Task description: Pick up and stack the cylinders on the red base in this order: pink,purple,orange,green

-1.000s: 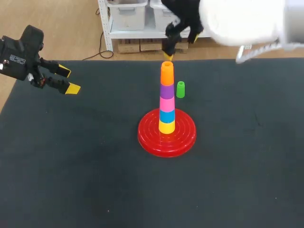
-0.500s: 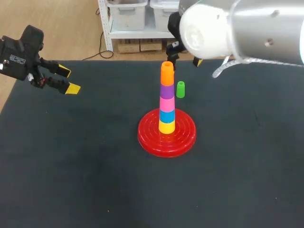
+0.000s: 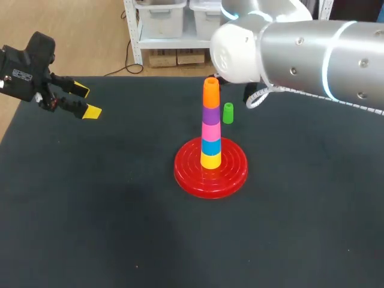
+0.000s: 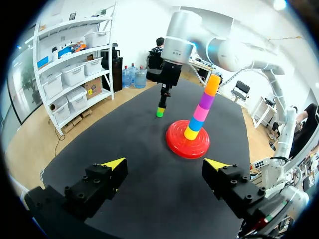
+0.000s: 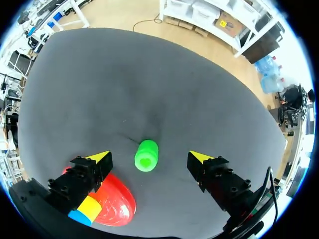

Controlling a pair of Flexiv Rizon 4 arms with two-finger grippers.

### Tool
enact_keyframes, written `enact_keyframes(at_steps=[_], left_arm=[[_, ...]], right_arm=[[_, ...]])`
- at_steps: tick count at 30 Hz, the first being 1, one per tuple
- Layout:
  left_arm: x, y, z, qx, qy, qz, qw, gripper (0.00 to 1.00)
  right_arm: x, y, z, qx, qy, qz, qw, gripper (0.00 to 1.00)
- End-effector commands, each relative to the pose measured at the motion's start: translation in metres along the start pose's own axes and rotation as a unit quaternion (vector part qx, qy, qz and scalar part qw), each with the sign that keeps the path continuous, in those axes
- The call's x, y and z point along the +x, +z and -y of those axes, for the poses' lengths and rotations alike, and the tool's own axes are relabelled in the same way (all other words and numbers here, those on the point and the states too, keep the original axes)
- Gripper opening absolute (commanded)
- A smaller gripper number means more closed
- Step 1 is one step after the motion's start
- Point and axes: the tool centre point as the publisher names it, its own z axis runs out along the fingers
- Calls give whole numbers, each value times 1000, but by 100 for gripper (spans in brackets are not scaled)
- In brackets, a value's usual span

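My right gripper (image 5: pixel 149 158) hangs wide open over the green cylinder (image 5: pixel 146 155).
The cylinder stands upright on the table (image 3: pixel 90 210), just beside the stack (image 3: pixel 210 120) on the red base (image 3: pixel 186 171), with bare mat on its other sides. My left gripper (image 3: pixel 87 101), also wide open, hangs near the left edge.

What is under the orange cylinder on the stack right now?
The purple cylinder sits directly under the orange cylinder, then pink, blue, yellow, down to the red base. Any centre post is covered.
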Motion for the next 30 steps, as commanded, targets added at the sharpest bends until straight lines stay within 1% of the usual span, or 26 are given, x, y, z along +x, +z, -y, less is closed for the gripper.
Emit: enact_keyframes(at_steps=[1,6,24,27,28,30], left_arm=[[1,0,-1,1,1,2,1000,100],[1,0,-1,1,1,2,1000,100],[1,0,-1,1,1,2,1000,100],[1,0,-1,1,1,2,1000,100],[1,0,-1,1,1,2,1000,100],[1,0,-1,1,1,2,1000,100]], right_arm=[[-2,-3,0,-5,-1,-5,1000,100],[-1,-6,-2,-8,-2,-3,1000,100],[3,-3,0,0,3,-7,1000,100],[3,-2,-1,0,3,-7,1000,96],[3,-2,-1,0,3,-7,1000,93],[4,-2,-1,0,3,-8,1000,80]])
